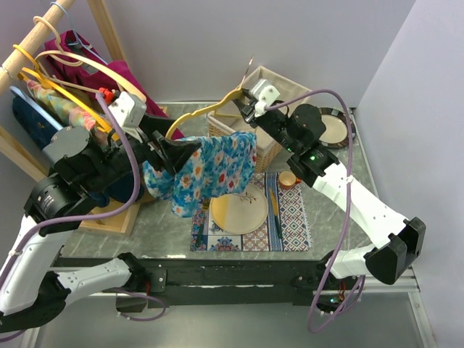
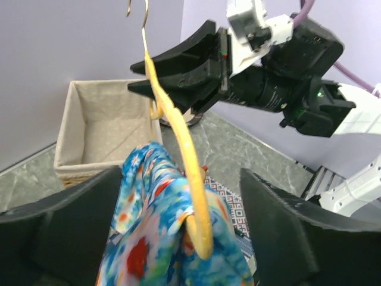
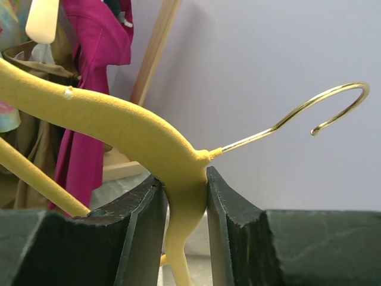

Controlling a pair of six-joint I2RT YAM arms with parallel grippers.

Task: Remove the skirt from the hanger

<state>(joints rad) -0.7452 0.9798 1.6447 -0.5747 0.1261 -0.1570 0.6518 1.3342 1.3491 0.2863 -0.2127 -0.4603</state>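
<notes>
Top view: find the skirt (image 1: pixel 216 170) draped over the hanger (image 1: pixel 206 110), at 11 o'clock from the tan disc (image 1: pixel 239 214). Left wrist view: the left gripper (image 2: pixel 178 208) stands released, flanking the skirt. Right wrist view: the right gripper (image 3: pixel 186 196) clamps the hanger neck.

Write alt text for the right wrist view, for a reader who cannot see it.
The right end effector is clamped on the neck of a yellow hanger, beside the base of its gold wire hook, which reaches right against a pale wall. Behind on the left, a magenta garment hangs beside a wooden rack post.
</notes>
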